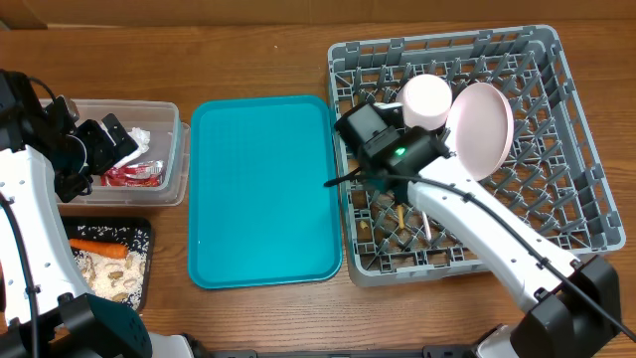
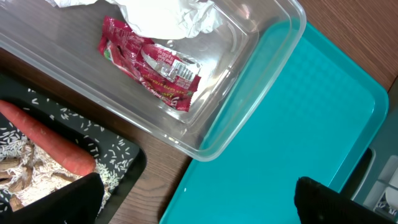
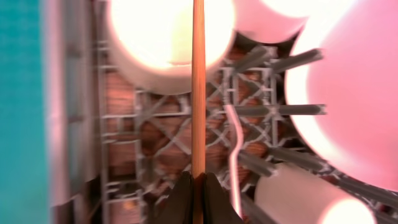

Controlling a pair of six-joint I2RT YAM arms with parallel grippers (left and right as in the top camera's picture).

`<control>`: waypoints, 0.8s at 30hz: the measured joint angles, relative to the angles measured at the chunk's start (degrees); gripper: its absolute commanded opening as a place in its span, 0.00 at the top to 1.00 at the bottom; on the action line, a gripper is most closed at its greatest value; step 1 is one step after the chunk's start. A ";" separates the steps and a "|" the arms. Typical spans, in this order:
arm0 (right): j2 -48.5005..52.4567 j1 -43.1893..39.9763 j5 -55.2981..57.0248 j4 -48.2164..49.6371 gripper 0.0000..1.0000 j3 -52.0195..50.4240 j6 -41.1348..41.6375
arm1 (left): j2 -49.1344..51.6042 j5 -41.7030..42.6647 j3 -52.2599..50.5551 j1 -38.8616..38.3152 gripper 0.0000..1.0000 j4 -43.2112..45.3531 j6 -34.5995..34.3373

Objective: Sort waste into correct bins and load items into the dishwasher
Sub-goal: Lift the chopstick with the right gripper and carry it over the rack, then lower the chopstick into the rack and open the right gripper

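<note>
A chopstick (image 3: 198, 87) is clamped in the right hand (image 3: 194, 182) over the rack (image 3: 155, 124), for slotting between pegs; the left hand (image 2: 196, 202) is held released near the tub (image 2: 214, 149).

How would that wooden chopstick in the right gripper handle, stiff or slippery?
Probably stiff and light: the chopstick runs straight though the right gripper pinches only one spot partway along. Being so thin, it could likely slip through the grey rack's open lattice.
</note>
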 measured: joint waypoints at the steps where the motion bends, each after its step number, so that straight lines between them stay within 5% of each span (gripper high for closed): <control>1: 0.00 -0.66 0.00 -0.22 0.96 0.00 -0.11 | 0.00 -0.02 0.00 0.00 0.00 0.00 0.00; 11: 0.00 -8.87 0.09 -0.68 0.96 -2.14 -0.48 | 0.00 -0.02 0.00 0.00 0.00 0.02 0.00; 24: 0.00 -9.27 -0.98 3.80 0.96 -6.88 -3.21 | 0.00 0.00 0.02 0.00 0.00 0.00 0.00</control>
